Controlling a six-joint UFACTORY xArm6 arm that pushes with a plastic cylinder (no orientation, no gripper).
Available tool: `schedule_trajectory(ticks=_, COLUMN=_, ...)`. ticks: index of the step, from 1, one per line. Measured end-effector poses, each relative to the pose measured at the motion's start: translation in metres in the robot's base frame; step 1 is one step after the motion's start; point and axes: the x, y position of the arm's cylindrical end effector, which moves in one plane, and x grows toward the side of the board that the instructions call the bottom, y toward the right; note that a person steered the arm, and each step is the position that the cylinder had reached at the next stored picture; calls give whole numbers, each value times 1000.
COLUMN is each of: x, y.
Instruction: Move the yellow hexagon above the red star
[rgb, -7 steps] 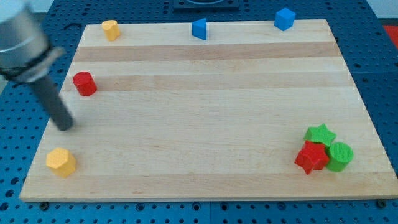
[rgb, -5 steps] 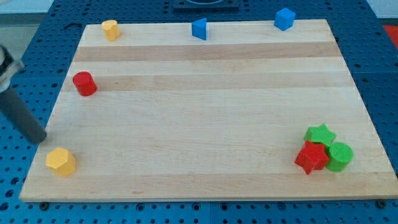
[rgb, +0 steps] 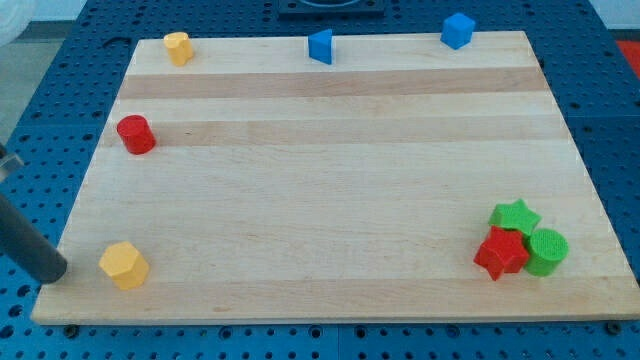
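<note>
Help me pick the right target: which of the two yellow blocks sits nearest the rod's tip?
The yellow hexagon near the view's bottom-left corner; my tip is just to its left. The other yellow block sits at the board's top edge.

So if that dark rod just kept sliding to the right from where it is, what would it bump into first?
Most likely the yellow hexagon. My tip sits just to its left at the board's left edge, at about the same height in the view, with nothing between them.
</note>
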Motion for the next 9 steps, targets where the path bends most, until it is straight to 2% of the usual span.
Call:
schedule_trajectory(ticks=1, x=0, y=47)
schedule_trajectory(ticks=3, x=-39, y=229)
schedule_trajectory(ticks=4, x=-39, y=257)
schedule_trajectory(ticks=6, x=-45, y=235)
schedule_trajectory(ticks=7, x=-64, y=245)
schedule_trajectory(ticks=9, x=-88, y=369)
